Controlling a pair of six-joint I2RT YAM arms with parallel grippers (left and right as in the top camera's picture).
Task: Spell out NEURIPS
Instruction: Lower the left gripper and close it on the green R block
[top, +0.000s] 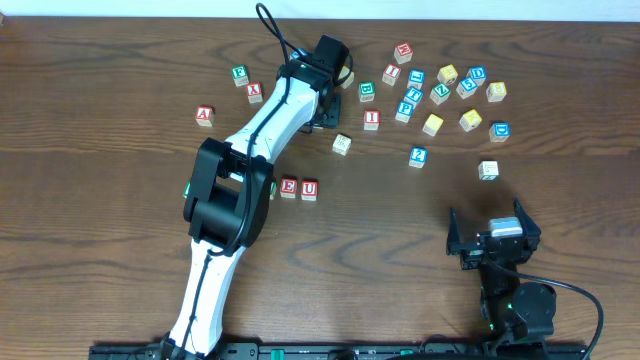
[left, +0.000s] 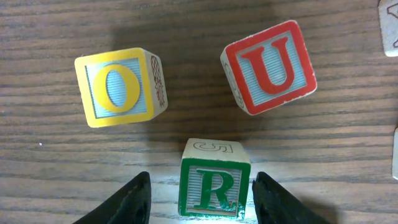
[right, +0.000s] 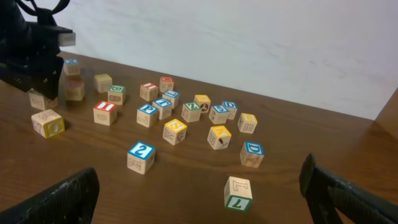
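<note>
- Overhead: the white-and-black left arm (top: 262, 128) is stretched to the far middle of the brown wooden table (top: 120, 250). By its elbow, the red-lettered wooden E cube (top: 289, 187) and red-lettered wooden U cube (top: 309, 189) sit side by side. Anything left of the E is hidden by the arm. The right gripper (top: 488, 220) is parked at the near edge, spread wide and empty.
- Left wrist: here's the action! The green-lettered wooden R cube (left: 214, 186) stands upright between the fingers of the left gripper (left: 201, 180). The jaws are narrow, but wood grain shows on the left side, so there's no pinch yet.
- Fetching R looks like the step in hand. Next comes a square squeeze, a lift, and a landing just right of the U.
- A yellow-lettered wooden O cube (left: 121, 87) and a second red U cube (left: 268, 66) stand clear beyond.
- Right wrist: a scatter of loose cubes (right: 175, 130) lies ahead. No containers anywhere.
</note>
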